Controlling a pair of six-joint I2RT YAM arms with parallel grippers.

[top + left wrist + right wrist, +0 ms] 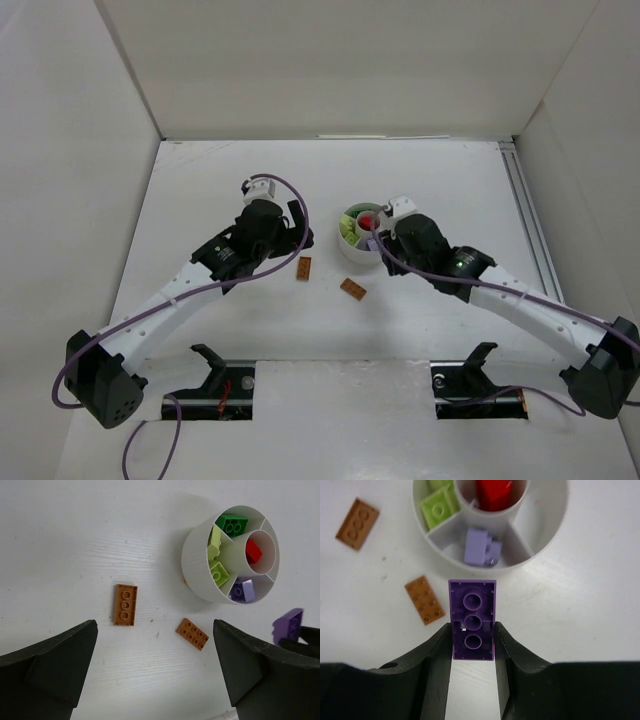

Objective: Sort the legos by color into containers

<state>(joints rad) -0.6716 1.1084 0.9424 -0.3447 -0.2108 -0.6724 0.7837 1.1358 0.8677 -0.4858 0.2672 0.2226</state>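
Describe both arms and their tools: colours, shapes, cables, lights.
The left arm and right arm have white links, black joints and black bases, with a purple cable along each. A green light glows on the right arm. Left tool and right tool: black, wedge-shaped fingers.
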